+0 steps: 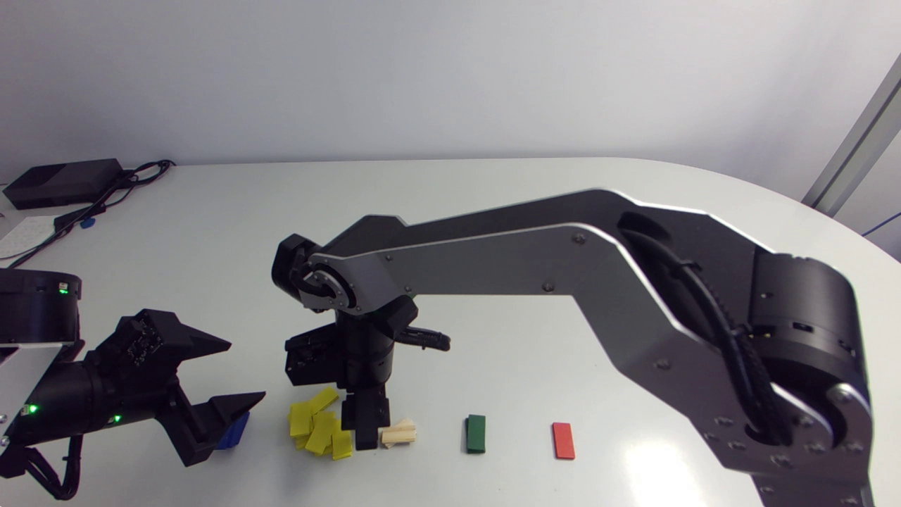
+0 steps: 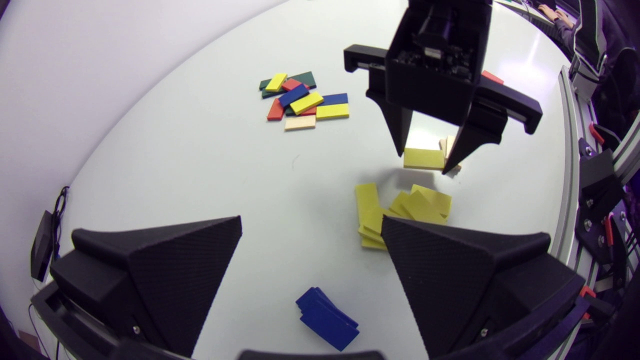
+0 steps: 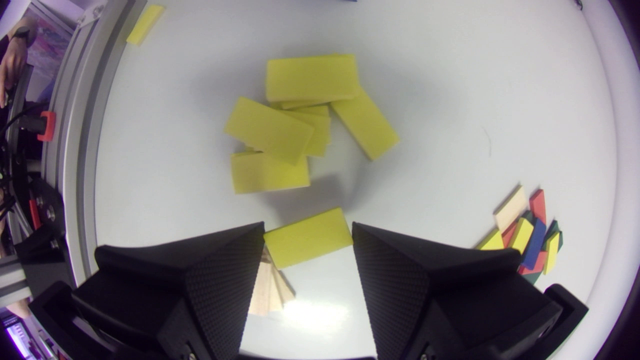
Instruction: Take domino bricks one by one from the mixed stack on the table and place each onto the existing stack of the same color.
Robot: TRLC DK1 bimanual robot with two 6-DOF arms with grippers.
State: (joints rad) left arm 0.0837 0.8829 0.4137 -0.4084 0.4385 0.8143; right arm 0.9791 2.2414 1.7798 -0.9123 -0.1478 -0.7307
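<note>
Right gripper (image 3: 308, 227) fingers clamp a yellow brick (image 3: 307, 239) by both ends, above the counter (image 3: 440, 100), between yellow pile (image 3: 295, 125) and wood stack (image 3: 270, 292). Left gripper (image 2: 312, 221) fingers spread wide, holding nothing, over blue stack (image 2: 327, 320).

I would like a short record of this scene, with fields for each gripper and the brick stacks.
right gripper: shut on a yellow brick, between yellow pile and wooden stack
left gripper: open, over the blue stack
mixed stack: several colours, apart from both grippers
others: small green stack, red brick, lying flat
</note>
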